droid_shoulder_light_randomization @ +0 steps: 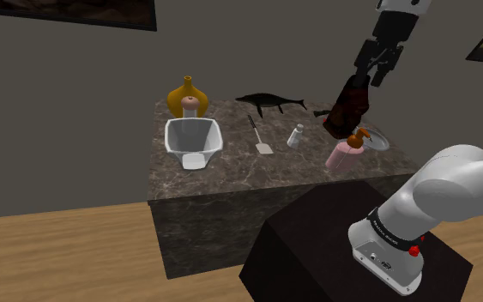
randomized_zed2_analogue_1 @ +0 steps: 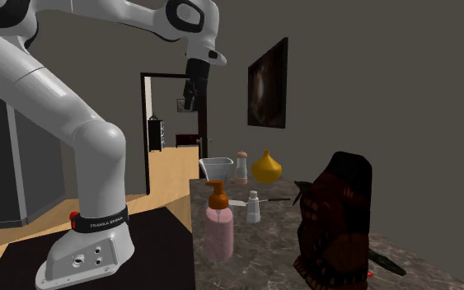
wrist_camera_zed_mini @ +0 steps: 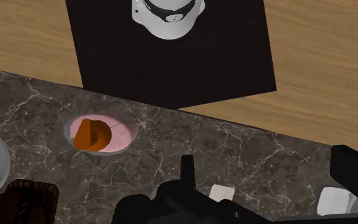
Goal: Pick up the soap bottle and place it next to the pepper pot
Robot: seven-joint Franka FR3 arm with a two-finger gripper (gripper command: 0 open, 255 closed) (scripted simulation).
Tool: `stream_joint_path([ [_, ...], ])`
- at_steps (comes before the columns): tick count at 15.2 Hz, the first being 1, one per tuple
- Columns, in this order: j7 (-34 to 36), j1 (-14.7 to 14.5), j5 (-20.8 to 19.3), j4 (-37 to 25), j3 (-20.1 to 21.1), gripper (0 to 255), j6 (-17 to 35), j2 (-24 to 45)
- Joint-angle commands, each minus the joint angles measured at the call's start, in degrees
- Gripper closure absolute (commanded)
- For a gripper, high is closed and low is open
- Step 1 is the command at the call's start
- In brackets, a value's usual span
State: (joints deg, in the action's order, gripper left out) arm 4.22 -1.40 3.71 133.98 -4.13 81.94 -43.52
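the gripper [droid_shoulder_light_randomization: 377, 75] hangs high above the counter [droid_shoulder_light_randomization: 214, 180], its 2 fingers [wrist_camera_zed_mini: 355, 178] spread wide and empty, probably to clear the clutter before dropping onto the soap bottle [droid_shoulder_light_randomization: 347, 153]. the bottle stands upright near the stand-side edge, well apart from the pepper pot [droid_shoulder_light_randomization: 191, 105] by the yellow vase [droid_shoulder_light_randomization: 178, 99]. a dark red thing [droid_shoulder_light_randomization: 348, 105] beside the bottle is hard to identify.

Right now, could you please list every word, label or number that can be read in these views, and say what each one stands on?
"FRANKA EMIKA": pale lettering on the black band around the foot of the arm, second exterior view.
The same black band in the shoulder view: lettering too small to read.
Soap bottle: no label or writing shows.
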Motion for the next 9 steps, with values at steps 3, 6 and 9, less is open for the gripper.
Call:
stream_joint_path([
  [3, -2.17, 0.77, -2.02, 3.74, -1.43, 0, 2.74, -1.74],
  [6, -5.41, 2.12, -5.21, 8.93, -3.82, 0, 7.04, -3.84],
  [9, -8.62, 3.69, -8.57, 13.57, -6.53, 0, 11.66, -5.23],
])
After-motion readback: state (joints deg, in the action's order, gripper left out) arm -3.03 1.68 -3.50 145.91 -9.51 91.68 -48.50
